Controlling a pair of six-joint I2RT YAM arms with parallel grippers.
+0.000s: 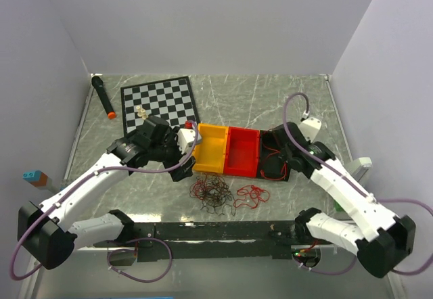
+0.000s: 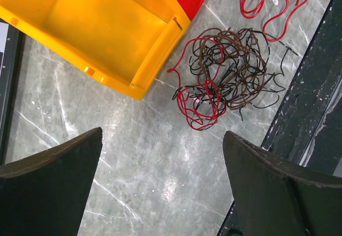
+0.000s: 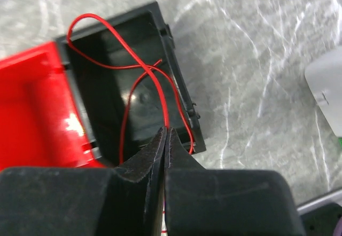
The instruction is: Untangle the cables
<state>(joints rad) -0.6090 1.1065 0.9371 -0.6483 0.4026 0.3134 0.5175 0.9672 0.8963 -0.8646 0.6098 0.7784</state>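
Observation:
The cables (image 1: 213,194) lie as a tangle of red, black and brown wires on the marble table, in front of the yellow bin (image 1: 210,131). In the left wrist view the cables (image 2: 224,78) are ahead and to the right. A separate looped red cable (image 1: 252,195) (image 2: 272,1) lies just right of the tangle. My left gripper (image 1: 187,157) (image 2: 163,134) hangs open above bare table beside the yellow bin (image 2: 107,22), holding nothing. My right gripper (image 1: 285,155) (image 3: 166,132) is shut on a thin red cable (image 3: 145,67) that loops down into the black bin (image 3: 112,92).
Yellow, red (image 1: 242,133) and black (image 1: 274,175) bins stand in a row. A chessboard (image 1: 159,99) with small pieces and a black microphone (image 1: 101,96) are at the back left. A black rail (image 1: 216,231) (image 2: 315,86) runs along the front, and a white object (image 1: 362,165) lies right.

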